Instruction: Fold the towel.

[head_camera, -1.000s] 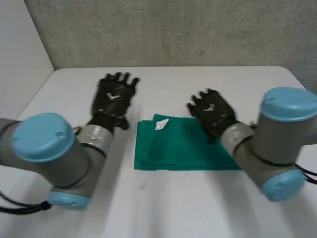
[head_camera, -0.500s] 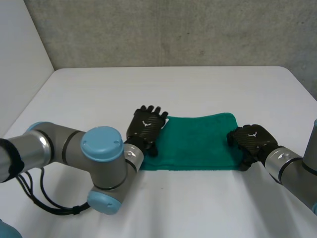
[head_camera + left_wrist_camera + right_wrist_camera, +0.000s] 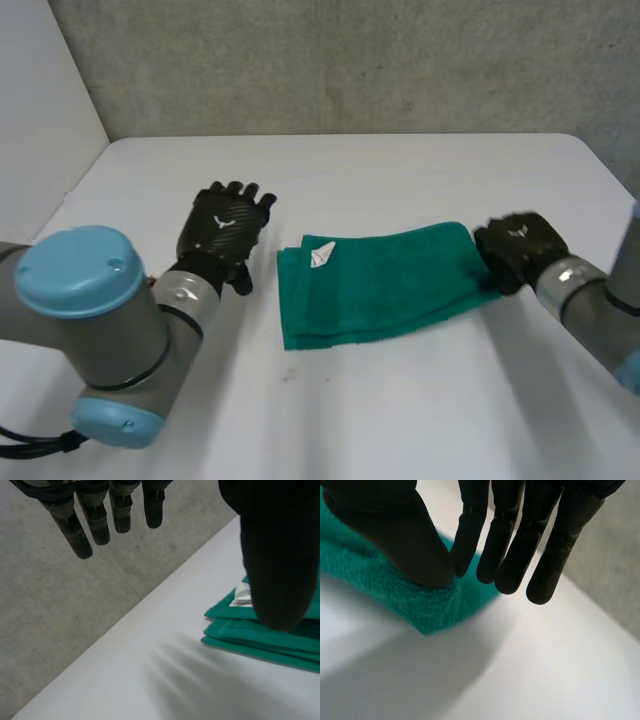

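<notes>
Towel: green towel (image 3: pixel 380 285), folded in layers, lying about midway between the left and right edges of the white surface (image 3: pixel 400 180). Its long side runs left to right, and the right end is angled slightly toward the far edge.
Tag: small white tag (image 3: pixel 322 253) on top of the towel, at its far left corner.
Left robot hand: the left robot hand (image 3: pixel 225 225) is over bare surface just beside the towel's left end and apart from the cloth. Its fingers are straight and relaxed, holding nothing.
Right robot hand: the right robot hand (image 3: pixel 520 245) is at the towel's right end. The thumb and the finger next to it pinch the cloth at that end, while the other fingers are curled too.
Wall: rough grey wall (image 3: pixel 350 60) behind the surface's far edge.
</notes>
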`<state>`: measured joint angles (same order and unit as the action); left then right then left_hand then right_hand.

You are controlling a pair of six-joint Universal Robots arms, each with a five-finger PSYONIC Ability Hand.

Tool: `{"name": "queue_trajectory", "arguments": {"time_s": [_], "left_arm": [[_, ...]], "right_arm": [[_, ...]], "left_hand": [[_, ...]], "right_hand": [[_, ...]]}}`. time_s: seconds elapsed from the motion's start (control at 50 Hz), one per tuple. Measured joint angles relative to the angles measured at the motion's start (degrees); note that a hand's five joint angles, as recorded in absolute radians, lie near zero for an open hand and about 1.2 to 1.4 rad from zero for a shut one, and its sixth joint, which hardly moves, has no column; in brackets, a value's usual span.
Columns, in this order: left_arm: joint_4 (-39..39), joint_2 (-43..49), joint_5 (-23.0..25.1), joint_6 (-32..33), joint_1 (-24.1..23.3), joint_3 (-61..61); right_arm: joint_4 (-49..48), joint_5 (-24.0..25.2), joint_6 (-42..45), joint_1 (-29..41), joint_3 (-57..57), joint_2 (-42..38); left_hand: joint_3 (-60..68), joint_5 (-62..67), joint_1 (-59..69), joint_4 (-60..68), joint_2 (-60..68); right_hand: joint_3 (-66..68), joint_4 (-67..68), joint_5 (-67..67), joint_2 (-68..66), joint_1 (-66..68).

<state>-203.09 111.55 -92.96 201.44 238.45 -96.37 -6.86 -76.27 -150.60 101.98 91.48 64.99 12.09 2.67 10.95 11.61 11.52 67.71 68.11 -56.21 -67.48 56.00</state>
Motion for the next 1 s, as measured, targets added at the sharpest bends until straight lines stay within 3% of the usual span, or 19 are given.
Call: {"name": "queue_trajectory", "arguments": {"time_s": [0.12, 0.22, 0.3, 0.4, 0.42, 0.46, 0.54, 0.62, 0.72, 0.86, 1.0], "left_arm": [[-0.03, -3.06, -0.11, -0.15, 1.19, -2.08], [-0.16, -3.58, -0.15, -0.29, 2.05, -2.34], [-0.25, -3.46, -0.13, -0.81, 2.67, -2.26], [-0.25, -3.3, -0.06, -1.64, 2.96, -2.19], [-0.24, -3.23, 0.01, -2.04, 3.01, -2.18], [-0.24, -2.98, 0.12, -2.49, 3.03, -2.14], [-0.27, -2.56, 0.23, -2.76, 2.88, -2.07], [-0.3, -2.35, 0.27, -2.79, 2.58, -2.11], [-0.38, -2.2, 0.26, -2.8, 2.21, -2.31], [-0.53, -1.46, 0.28, -2.81, 2.09, -2.63], [-0.61, -0.76, 0.33, -2.81, 2.03, -2.69]], "right_arm": [[4.0, -0.05, 0.21, 12.51, -9.18, -1.92], [6.22, 3.41, 0.1, 24.23, -16.18, -8.03], [7.13, 5.77, -0.08, 29.38, -19.47, -13.41], [7.5, 4.78, -0.26, 30.73, -21.02, -16.23], [7.5, 2.06, -0.57, 30.54, -21.38, -16.64], [7.01, -2.57, -1.43, 29.09, -21.03, -15.21], [5.53, -8.76, -4.17, 24.55, -18.0, -10.13], [3.26, -10.31, -7.76, 19.04, -12.09, -4.28], [-1.11, -6.8, -10.67, 8.74, 0.72, 3.76], [-3.95, 0.59, -4.45, -1.25, 12.58, 5.44], [-6.94, 3.21, -1.02, -4.04, 16.01, 3.88]], "left_hand": [[0.0, 0.0, 0.0, 0.0, 0.0], [0.0, 0.0, 0.0, 0.0, 0.0], [0.0, 0.0, 0.0, 0.0, 0.0], [0.0, 0.0, 0.0, -0.01, 0.0], [0.0, 0.0, 0.0, -0.01, 0.0], [0.0, 0.0, 0.0, 0.0, 0.0], [0.0, 0.0, 0.0, 0.0, 0.0], [0.0, 0.0, 0.0, 0.0, 0.0], [0.0, 0.0, 0.0, 0.0, 0.0], [0.0, 0.0, 0.0, 0.0, 0.0], [0.0, 0.0, 0.0, 0.0, 0.0]], "right_hand": [[0.0, 0.01, -0.36, -0.01, 0.34], [0.0, 0.02, -0.86, -0.01, 0.84], [0.0, 0.02, -0.89, -0.01, 0.84], [-2.1, -2.19, 1.05, 2.49, -0.94], [-19.31, -19.6, 16.9, 19.35, -14.98], [-40.69, -40.38, 38.44, 40.61, -32.21], [-45.53, -46.18, 44.29, 44.64, -36.27], [-45.53, -46.18, 44.29, 44.64, -36.27], [-45.53, -46.18, 44.26, 44.63, -36.27], [-40.12, -40.41, 39.01, 40.99, -32.17], [-31.47, -32.17, 31.63, 31.3, -25.17]]}}
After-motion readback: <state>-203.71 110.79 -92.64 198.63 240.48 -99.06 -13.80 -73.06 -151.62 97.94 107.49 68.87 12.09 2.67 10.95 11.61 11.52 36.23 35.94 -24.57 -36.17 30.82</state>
